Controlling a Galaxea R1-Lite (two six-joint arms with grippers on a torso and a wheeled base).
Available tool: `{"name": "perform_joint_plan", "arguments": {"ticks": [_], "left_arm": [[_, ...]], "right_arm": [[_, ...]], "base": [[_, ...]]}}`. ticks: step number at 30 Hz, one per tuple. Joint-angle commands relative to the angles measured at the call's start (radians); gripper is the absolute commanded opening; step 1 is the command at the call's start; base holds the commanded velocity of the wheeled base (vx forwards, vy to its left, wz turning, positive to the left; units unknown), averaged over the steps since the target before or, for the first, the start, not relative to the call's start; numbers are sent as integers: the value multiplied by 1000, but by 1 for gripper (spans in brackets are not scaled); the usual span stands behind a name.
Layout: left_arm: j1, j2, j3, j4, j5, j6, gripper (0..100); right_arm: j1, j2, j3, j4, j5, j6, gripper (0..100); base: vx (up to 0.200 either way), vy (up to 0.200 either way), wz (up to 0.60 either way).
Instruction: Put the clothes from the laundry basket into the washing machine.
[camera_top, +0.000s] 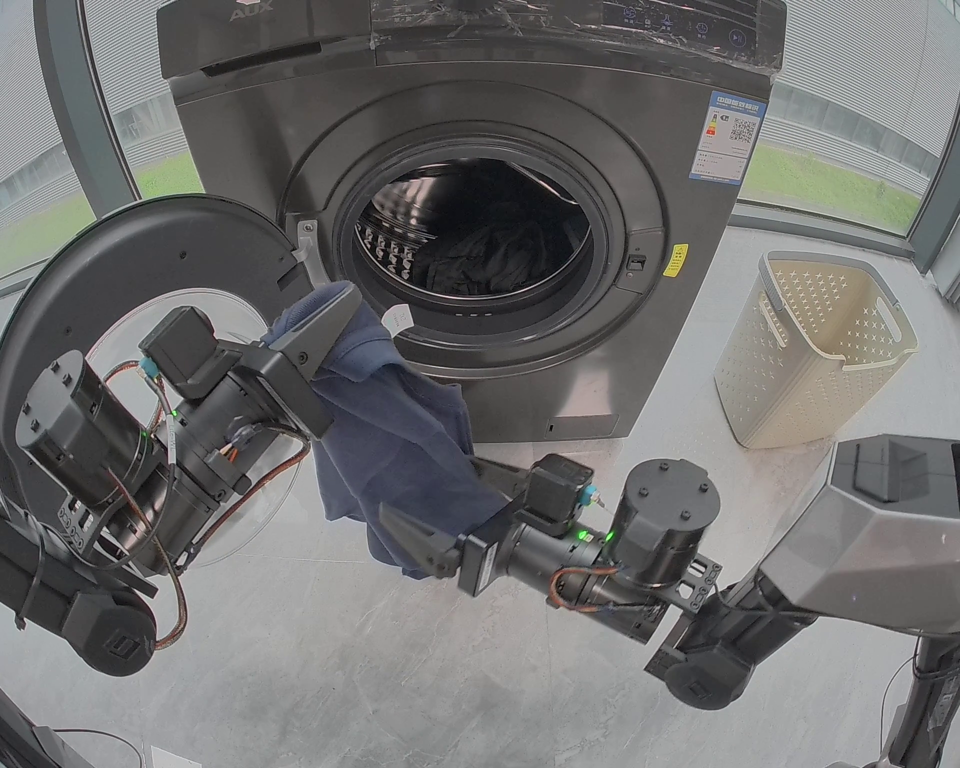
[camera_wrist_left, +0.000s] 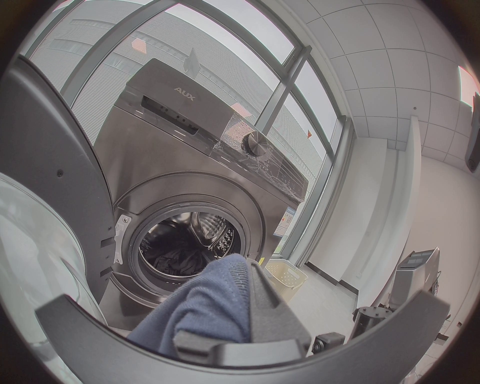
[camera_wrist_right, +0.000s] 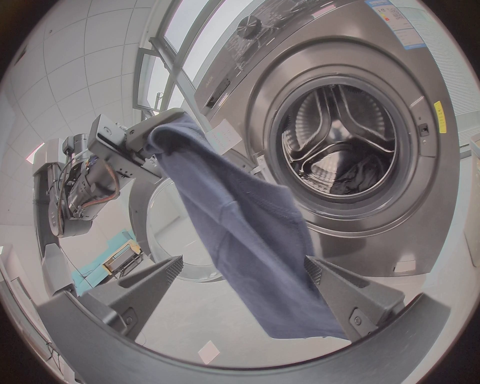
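Observation:
A dark blue garment (camera_top: 400, 430) hangs in front of the washing machine (camera_top: 620, 150), below and left of the drum opening (camera_top: 475, 235). My left gripper (camera_top: 335, 305) is shut on its top edge, just off the opening's lower left rim. In the left wrist view the garment (camera_wrist_left: 210, 300) drapes over the left gripper (camera_wrist_left: 235, 285). My right gripper (camera_top: 420, 515) sits lower, open, with the garment's hanging end (camera_wrist_right: 250, 225) between its spread fingers (camera_wrist_right: 345, 295) and resting against one. Dark clothes (camera_top: 480, 260) lie inside the drum. The cream laundry basket (camera_top: 815, 345) stands to the right.
The round machine door (camera_top: 130, 260) is swung fully open on the left, right behind my left arm. Light tiled floor (camera_top: 350, 680) lies in front of the machine. Glass walls run behind the machine and the basket.

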Motion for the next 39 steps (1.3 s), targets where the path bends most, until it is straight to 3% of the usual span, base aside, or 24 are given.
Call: {"name": "perform_joint_plan", "arguments": {"ticks": [1,9,19,35,36,39], "left_arm": [[0,2,0,-2,0,-1,0],[0,4,0,-2,-2,-1,0],[0,4,3,-2,-2,-1,0],[0,5,3,-2,-2,-1,0],[0,4,1,-2,-2,-1,0],[0,4,3,-2,-2,-1,0]], "right_arm": [[63,35,0,-9,12,8,100],[93,50,22,-23,9,13,100],[-3,127,-115,6,-22,-3,100],[11,201,-211,-6,-20,-29,100],[9,205,-214,-9,-20,-35,0],[9,208,-217,-11,-22,-35,0]], "base": [[0,0,0],[0,0,0],[0,0,0],[0,0,0],[0,0,0],[0,0,0]]}}
